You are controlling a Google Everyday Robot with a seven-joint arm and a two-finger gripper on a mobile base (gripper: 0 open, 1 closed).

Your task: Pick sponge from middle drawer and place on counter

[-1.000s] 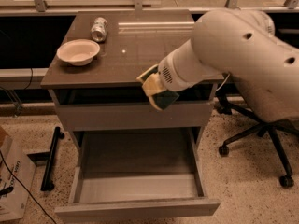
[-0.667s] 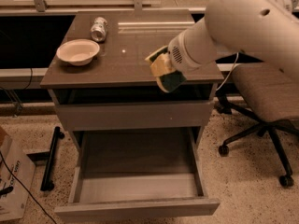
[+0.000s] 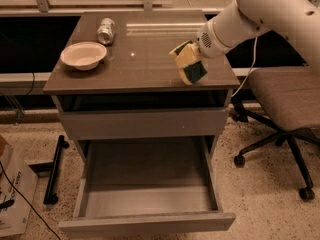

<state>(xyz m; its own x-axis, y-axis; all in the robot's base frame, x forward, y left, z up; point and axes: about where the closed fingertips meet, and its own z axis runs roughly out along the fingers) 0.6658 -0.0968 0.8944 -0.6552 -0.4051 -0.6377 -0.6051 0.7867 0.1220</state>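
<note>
Placing step: end effector (image 3: 186,60) clamped on sponge (image 3: 195,73), poised over bench (image 3: 140,71), well right of bowl (image 3: 83,55). Next, probably: lower, unclamp, withdraw upward.

Smooth white arm (image 3: 270,9), dotted with small dark holes, perhaps screws, narrowing to a ribbed collar; its gripper (image 3: 187,64), holding a pale yellow sponge (image 3: 181,52), hangs over the tabletop's (image 3: 145,59) right edge.

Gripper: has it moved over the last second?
Yes. The gripper, shut on the sponge, went from the counter front edge back and right, over the counter's right side.
</note>
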